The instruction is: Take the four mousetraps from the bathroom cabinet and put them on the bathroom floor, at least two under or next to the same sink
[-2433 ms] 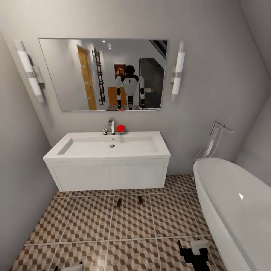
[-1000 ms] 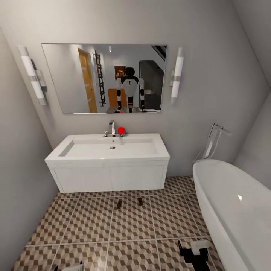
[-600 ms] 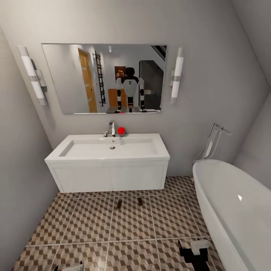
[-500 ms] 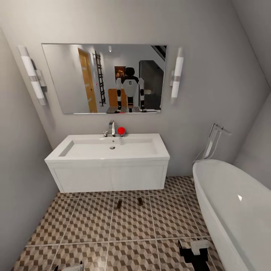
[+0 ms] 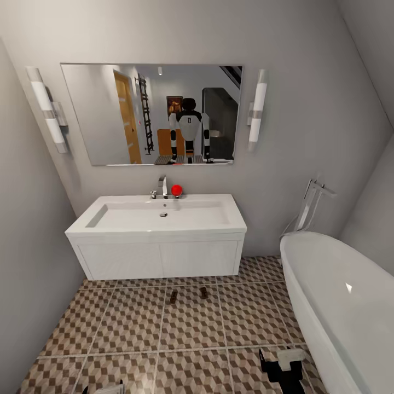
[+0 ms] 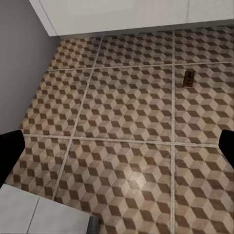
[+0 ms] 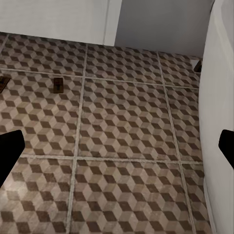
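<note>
Two mousetraps (image 5: 173, 296) (image 5: 203, 293) lie flat on the cube-patterned bathroom floor (image 5: 131, 323), just in front of the white bathroom sink (image 5: 164, 216). The left wrist view shows one mousetrap (image 6: 188, 77) ahead on the tiles. In the right wrist view one mousetrap (image 7: 58, 84) lies ahead and a second mousetrap (image 7: 2, 82) sits at the picture's edge. My left gripper (image 6: 117, 146) and right gripper (image 7: 117, 144) hang low over the floor, both open with only tiles between the fingers. The right gripper (image 5: 282, 369) stands near the tub. The other mousetraps are out of view.
A white oval bathtub (image 5: 339, 295) runs along the right, with its wall close to my right gripper (image 7: 222, 97). A grey wall (image 5: 27, 262) closes the left side. A mirror (image 5: 153, 112) hangs above the sink, and a red object (image 5: 175, 189) sits beside the chrome tap (image 5: 162, 185).
The camera shifted slightly between the earliest frame and one second ago. Since then both grippers have hardly moved at the picture's lower edge; the mousetraps lie unmoved.
</note>
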### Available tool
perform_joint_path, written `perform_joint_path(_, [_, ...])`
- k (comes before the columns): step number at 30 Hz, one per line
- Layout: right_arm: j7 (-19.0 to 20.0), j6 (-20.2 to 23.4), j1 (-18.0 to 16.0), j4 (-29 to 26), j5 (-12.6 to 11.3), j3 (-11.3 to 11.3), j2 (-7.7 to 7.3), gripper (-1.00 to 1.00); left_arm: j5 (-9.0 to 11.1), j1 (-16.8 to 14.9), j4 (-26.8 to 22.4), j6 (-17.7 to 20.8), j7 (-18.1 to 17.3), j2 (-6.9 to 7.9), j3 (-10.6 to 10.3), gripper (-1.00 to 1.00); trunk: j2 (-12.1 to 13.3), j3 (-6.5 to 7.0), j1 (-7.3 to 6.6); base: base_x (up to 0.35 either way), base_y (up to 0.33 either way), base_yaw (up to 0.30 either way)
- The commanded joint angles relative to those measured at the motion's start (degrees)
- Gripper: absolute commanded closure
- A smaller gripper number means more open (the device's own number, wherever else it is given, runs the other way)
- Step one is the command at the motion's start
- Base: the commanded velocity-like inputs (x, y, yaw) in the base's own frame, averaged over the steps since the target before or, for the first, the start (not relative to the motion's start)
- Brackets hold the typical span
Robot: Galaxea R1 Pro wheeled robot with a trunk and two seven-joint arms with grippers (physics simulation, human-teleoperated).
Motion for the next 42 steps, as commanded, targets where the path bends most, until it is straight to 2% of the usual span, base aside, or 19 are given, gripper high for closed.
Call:
perform_joint_path(1, [-0.6, -0.1, -0.1, 0.0, 0.6, 0.3, -0.01, -1.00, -0.4, -0.1, 0.2, -0.2, 0.6, -0.04, -0.2, -1.00, -0.1, -0.13, 0.03, -0.096, 0.047, 0.000])
perform_joint_path(10, [-0.6, -0.1, -0.1, 0.0, 0.6, 0.3, 0.00, -1.00, -0.4, -0.1, 0.2, 0.2, 0.6, -0.07, -0.2, -1.00, -0.1, -0.13, 0.03, -0.242, 0.027, 0.000])
perform_joint_path(42, [-0.6, -0.1, -0.1, 0.0, 0.6, 0.3, -0.03, -1.00, -0.4, -0.1, 0.2, 0.3, 0.6, -0.08, -0.2, -1.00, -0.1, -0.13, 0.03, -0.332, 0.001, 0.000])
